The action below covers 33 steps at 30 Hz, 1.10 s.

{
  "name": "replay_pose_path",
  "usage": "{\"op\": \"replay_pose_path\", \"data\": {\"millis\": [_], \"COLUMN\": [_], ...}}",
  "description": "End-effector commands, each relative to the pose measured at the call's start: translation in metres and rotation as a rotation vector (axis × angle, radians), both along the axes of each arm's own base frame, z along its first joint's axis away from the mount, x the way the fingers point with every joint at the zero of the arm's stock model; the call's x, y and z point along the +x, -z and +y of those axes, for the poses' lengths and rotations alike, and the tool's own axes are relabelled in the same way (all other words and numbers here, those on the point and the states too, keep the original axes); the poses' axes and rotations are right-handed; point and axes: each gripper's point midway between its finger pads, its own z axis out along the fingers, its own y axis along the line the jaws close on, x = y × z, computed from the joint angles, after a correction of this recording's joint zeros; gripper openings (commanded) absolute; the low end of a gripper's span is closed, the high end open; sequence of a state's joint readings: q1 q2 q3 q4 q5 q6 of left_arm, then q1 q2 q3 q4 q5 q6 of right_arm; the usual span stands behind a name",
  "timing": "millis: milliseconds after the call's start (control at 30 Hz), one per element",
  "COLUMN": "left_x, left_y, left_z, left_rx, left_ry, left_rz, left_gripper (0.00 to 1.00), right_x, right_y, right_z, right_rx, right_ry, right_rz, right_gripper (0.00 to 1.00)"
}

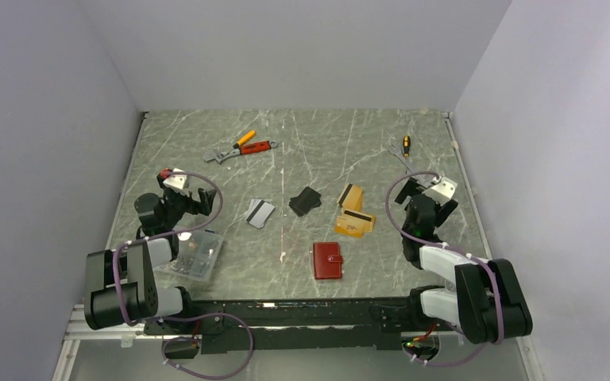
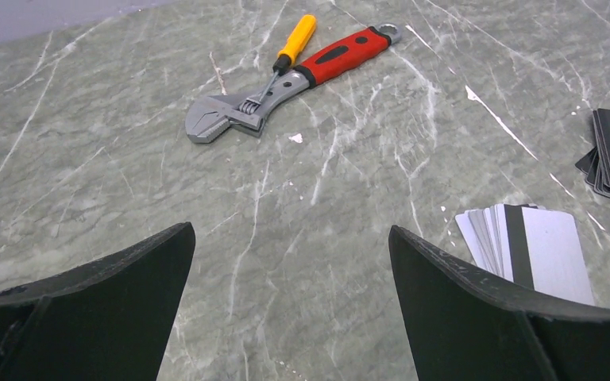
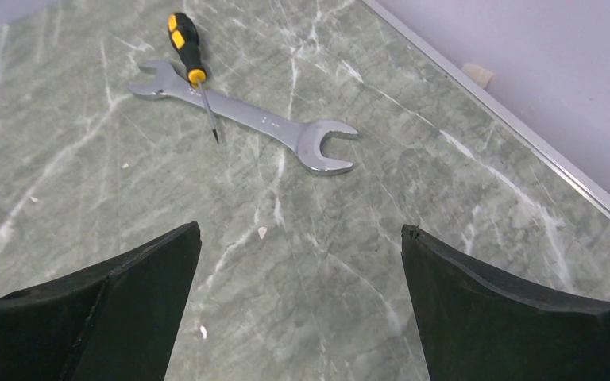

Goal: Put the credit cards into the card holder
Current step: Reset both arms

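Silver cards point(image 1: 259, 212), black cards point(image 1: 305, 201), gold cards point(image 1: 353, 211) lie loose on table point(image 1: 302, 143); red card holder point(image 1: 327, 260) closed, apart. Left pincer point(image 2: 290, 305) and right pincer point(image 3: 300, 305) both spread, holding nothing. All cards left.

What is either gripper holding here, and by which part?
Nothing. The left gripper and right gripper are both open over bare table, with nothing between their fingers.

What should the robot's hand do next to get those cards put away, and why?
Probably the left gripper should slide right and lower over the silver cards. Its fingers are open with nothing in them, those cards lie loose on the table just beside it, and the red card holder sits shut nearby. Black cards and gold cards also lie out.
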State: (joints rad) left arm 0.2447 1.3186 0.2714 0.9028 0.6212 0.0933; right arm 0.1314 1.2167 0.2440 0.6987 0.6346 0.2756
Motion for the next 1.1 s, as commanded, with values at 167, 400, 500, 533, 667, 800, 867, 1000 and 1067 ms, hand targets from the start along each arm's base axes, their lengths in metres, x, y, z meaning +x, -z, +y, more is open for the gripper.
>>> {"op": "replay_pose_path", "data": {"millis": [167, 400, 500, 533, 667, 800, 867, 1000, 1067], "left_x": [0.016, 0.015, 0.016, 0.015, 0.016, 0.017, 0.017, 0.015, 0.015], "left_y": [-0.009, -0.010, -0.010, -0.009, -0.009, -0.008, -0.009, -0.009, -0.010], "left_z": [-0.002, -0.001, -0.001, -0.001, -0.001, -0.001, -0.001, -0.001, -0.001], "left_rx": [0.074, 0.072, 0.072, 0.071, 0.072, 0.071, 0.072, 0.072, 0.073], "left_ry": [-0.056, -0.059, -0.060, -0.059, -0.061, -0.060, -0.061, -0.061, -0.061], "left_rz": [-0.027, -0.033, -0.032, -0.029, -0.029, -0.025, -0.029, -0.032, -0.034], "left_gripper": [0.99, 0.99, 0.99, 1.00, 0.99, 0.99, 0.99, 0.99, 0.99], "right_x": [0.013, 0.001, 0.004, 0.011, 0.042, 0.035, 0.035, 0.037, 0.035], "right_y": [-0.023, -0.025, -0.028, -0.021, -0.006, 0.007, 0.005, -0.002, -0.002], "right_z": [-0.009, -0.010, -0.014, -0.014, 0.001, 0.002, 0.002, 0.000, 0.001], "right_rx": [-0.068, -0.079, -0.081, -0.086, -0.122, -0.116, -0.089, -0.106, -0.107], "right_ry": [0.006, 0.005, 0.018, 0.009, -0.108, -0.157, -0.154, -0.154, -0.154], "right_rz": [-0.088, -0.088, -0.153, -0.127, -0.019, -0.032, -0.041, -0.076, -0.072], "right_gripper": [0.99, 1.00, 1.00, 1.00, 1.00, 1.00, 1.00, 1.00, 1.00]}}
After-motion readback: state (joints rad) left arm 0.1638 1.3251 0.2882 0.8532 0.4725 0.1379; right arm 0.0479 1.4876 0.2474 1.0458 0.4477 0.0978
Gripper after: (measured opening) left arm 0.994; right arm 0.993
